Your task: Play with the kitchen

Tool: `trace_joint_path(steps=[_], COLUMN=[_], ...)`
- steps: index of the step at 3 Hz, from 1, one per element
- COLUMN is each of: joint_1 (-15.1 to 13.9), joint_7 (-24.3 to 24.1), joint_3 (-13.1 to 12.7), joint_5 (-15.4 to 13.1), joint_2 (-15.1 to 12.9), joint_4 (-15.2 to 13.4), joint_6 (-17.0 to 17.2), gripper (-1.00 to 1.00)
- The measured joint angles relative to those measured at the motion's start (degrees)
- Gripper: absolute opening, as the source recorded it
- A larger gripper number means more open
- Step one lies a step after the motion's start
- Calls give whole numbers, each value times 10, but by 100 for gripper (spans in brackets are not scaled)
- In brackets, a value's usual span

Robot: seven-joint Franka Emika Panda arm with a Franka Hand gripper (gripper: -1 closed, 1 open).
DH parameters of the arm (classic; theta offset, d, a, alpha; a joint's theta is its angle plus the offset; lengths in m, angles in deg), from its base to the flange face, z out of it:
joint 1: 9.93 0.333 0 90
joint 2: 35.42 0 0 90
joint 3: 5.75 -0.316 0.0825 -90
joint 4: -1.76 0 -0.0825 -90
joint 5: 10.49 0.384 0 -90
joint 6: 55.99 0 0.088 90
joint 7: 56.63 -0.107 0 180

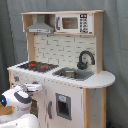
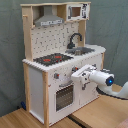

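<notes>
Kitchen (image 1: 60, 75): tall white and light-wood toy unit, standing against a grey-green curtain (image 2: 117, 25) in both exterior views. Fittings: black stovetop (image 2: 53, 59) with red burners, black faucet (image 1: 85, 59) over the sink, grey hood (image 1: 40, 26), microwave (image 1: 74, 23), oven door (image 2: 64, 96). Arm: white, pincer (image 2: 75, 76) at the front panel beside the knobs (finger state cannot be told). Wooden worktop (image 2: 95, 114) lies below in the second exterior view.
</notes>
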Motion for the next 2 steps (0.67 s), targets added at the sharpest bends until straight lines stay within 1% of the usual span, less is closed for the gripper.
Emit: trace_joint_path(steps=[1, 2], joint_1=[1, 1], joint_7=[-4, -5], joint_3=[1, 1], joint_5=[8, 9], joint_2=[-1, -1], joint_4=[0, 0], joint_6=[1, 1], gripper=[-100, 100])
